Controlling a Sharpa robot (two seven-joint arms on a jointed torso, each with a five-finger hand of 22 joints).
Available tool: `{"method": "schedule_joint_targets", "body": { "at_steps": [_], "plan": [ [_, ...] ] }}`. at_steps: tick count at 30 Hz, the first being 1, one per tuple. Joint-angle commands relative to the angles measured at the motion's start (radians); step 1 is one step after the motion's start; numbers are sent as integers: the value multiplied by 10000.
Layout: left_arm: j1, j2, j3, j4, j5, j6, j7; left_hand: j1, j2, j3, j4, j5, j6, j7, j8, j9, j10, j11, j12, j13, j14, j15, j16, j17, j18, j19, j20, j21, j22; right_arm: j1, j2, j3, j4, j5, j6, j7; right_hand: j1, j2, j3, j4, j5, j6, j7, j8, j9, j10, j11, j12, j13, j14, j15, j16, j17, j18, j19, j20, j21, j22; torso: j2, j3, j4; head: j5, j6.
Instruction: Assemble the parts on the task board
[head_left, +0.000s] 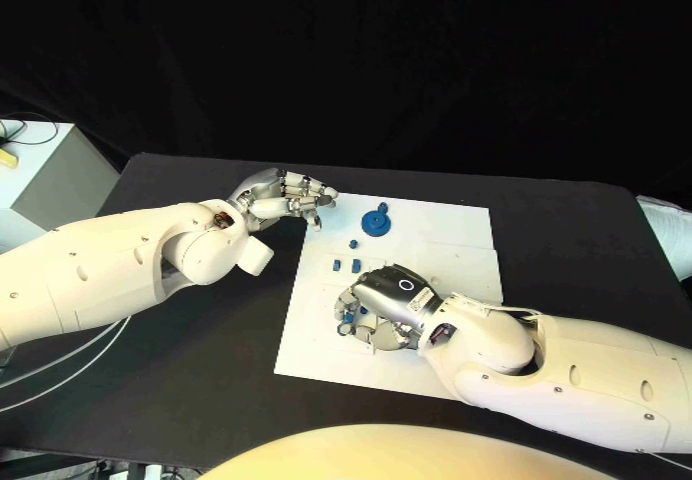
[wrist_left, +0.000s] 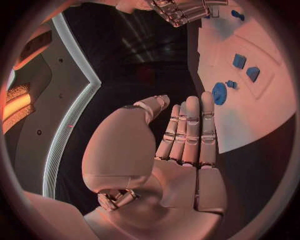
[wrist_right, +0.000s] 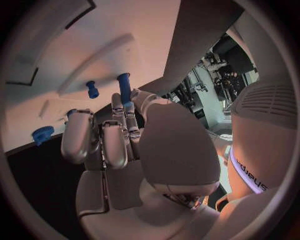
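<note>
The white task board (head_left: 433, 290) lies mid-table. A blue gear (head_left: 375, 220) sits near its far edge, with small blue parts (head_left: 346, 264) just below it. My right hand (head_left: 382, 305) is low over the board's left part with its fingers curled down. In the right wrist view a long blue peg (wrist_right: 125, 87) stands up between its fingertips and thumb, apparently pinched. A shorter blue peg (wrist_right: 92, 90) stands on the board beyond. My left hand (head_left: 289, 195) hovers off the board's far left corner, fingers straight and side by side (wrist_left: 187, 135), holding nothing, the gear (wrist_left: 219, 93) just past them.
Black table (head_left: 188, 350) lies all round the board. A grey-white box (head_left: 43, 170) stands at the table's far left edge. Cables (head_left: 43, 370) hang off the near left side. My right arm (head_left: 577, 370) covers the board's near right corner.
</note>
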Motion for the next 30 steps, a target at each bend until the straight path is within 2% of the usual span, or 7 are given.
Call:
{"method": "schedule_joint_targets", "body": {
  "at_steps": [1,7,16,19,23,30],
  "plan": [
    [0,10,5,25,65,177,40,101,-13,-16,17,19,-84,-2,44,9,-87,9,40,-9,-70,29,-53,-9,59,90,-1,-15,-9,0,37,7,-69,-138,181,-68,-62,84,1632,-1617,58,58,20,49,19,502,-407,18,18,281,-53,40,5,-161,118,-102,-5,800,1,4,-4,4,3],
    [0,10,5,31,65,179,34,101,-13,-16,17,19,-84,-2,44,9,-87,9,40,-9,-70,29,-53,-9,59,90,-1,-15,-9,-7,176,-4,-209,-114,516,-22,-74,82,1636,-1621,59,57,22,50,21,501,-406,16,20,276,-52,27,-18,-156,112,-102,-32,790,3,4,1,8,-10],
    [0,8,5,29,65,180,26,98,-13,-26,32,19,-88,-1,47,9,-93,11,44,-14,-72,31,-55,-12,58,97,0,-29,-18,-27,252,-38,-316,-58,623,52,-200,51,1659,-1665,141,21,36,44,30,465,-396,-25,37,255,-42,-28,-104,-138,79,-97,-145,756,1,5,-2,10,-9],
    [0,8,5,28,65,180,25,98,-13,-26,32,19,-88,-1,47,9,-93,11,44,-14,-72,31,-55,-12,58,97,0,-29,-18,-29,242,-45,-324,67,575,197,-538,-42,1529,-1748,674,-158,92,-22,41,286,-337,-176,50,251,8,-34,-112,-118,28,-60,-293,725,1,9,-9,11,-10],
    [0,3,5,25,65,179,20,98,-13,-26,32,19,-88,-1,47,9,-93,11,44,-14,-72,31,-55,-12,58,97,0,-29,-18,-31,205,-51,-309,297,441,464,-955,-224,1287,-1686,986,-582,183,-261,-29,6,-219,-391,-8,255,110,-18,-106,-102,-21,24,-455,678,3,10,-9,12,-13],
    [0,-6,5,22,65,188,2,98,-13,-26,32,19,-88,-1,47,9,-93,11,44,-14,-72,31,-55,-12,58,97,0,-29,-18,-32,144,-56,-270,554,144,754,-1308,-441,1037,-1575,870,-1010,217,-509,-99,-324,-124,-615,-98,201,196,-102,-254,-50,-110,116,-801,550,6,12,-5,4,-4]
  ]
}}
